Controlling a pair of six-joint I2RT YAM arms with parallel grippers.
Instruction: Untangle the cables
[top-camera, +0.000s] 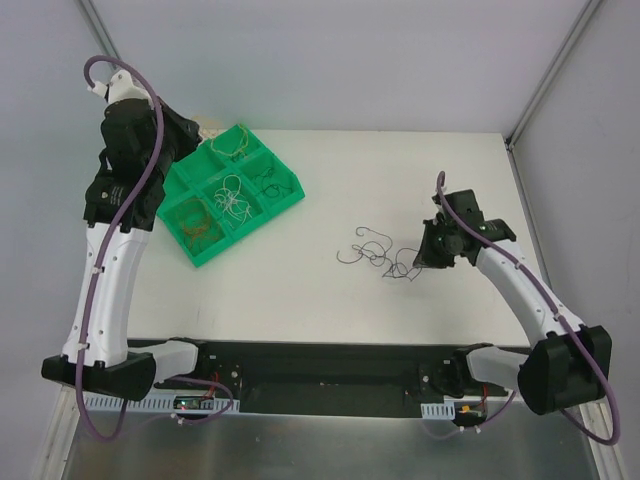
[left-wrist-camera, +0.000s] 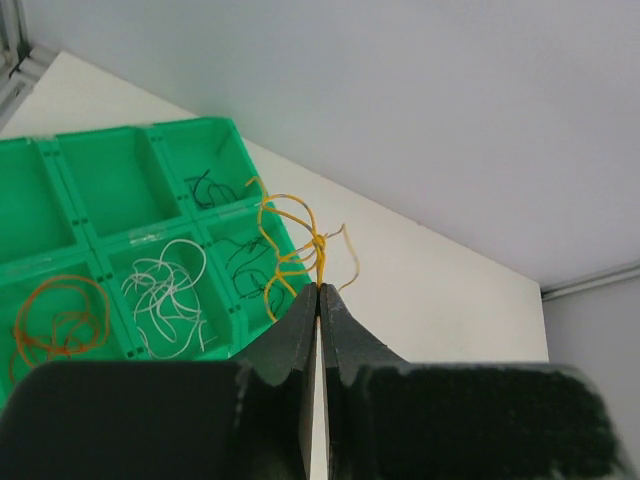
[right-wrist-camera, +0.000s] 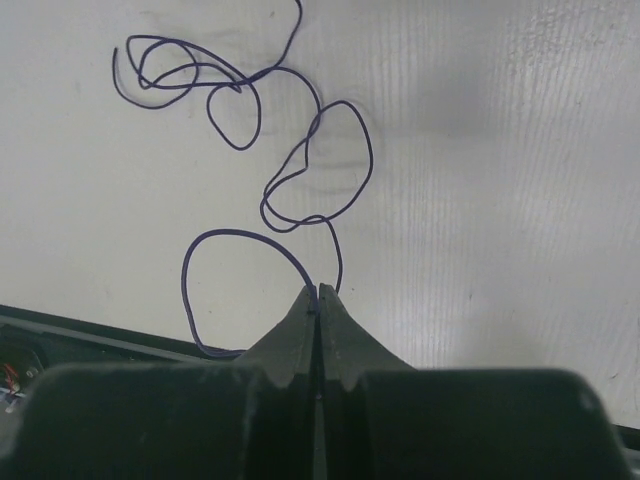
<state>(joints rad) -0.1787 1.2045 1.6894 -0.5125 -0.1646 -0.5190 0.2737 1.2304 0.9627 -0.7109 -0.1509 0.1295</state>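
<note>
Green tray (top-camera: 262, 220), yellow cable (left-wrist-camera: 318, 245) — purple cable (right-wrist-camera: 240, 233)

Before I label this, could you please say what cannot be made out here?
Top view: left gripper, shut on yellow wire, hidden behind the left arm.
Right wrist view: purple wire in right gripper runs off the top edge.
Left wrist view: green tray cut off at left edge.

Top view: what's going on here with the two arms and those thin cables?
The left jaws are shut on a yellow cable clump over the green tray, whose compartments hold orange cables, white cables and black cables. The right jaws pinch a dark purple cable that lies loosely looped on the white table.
</note>
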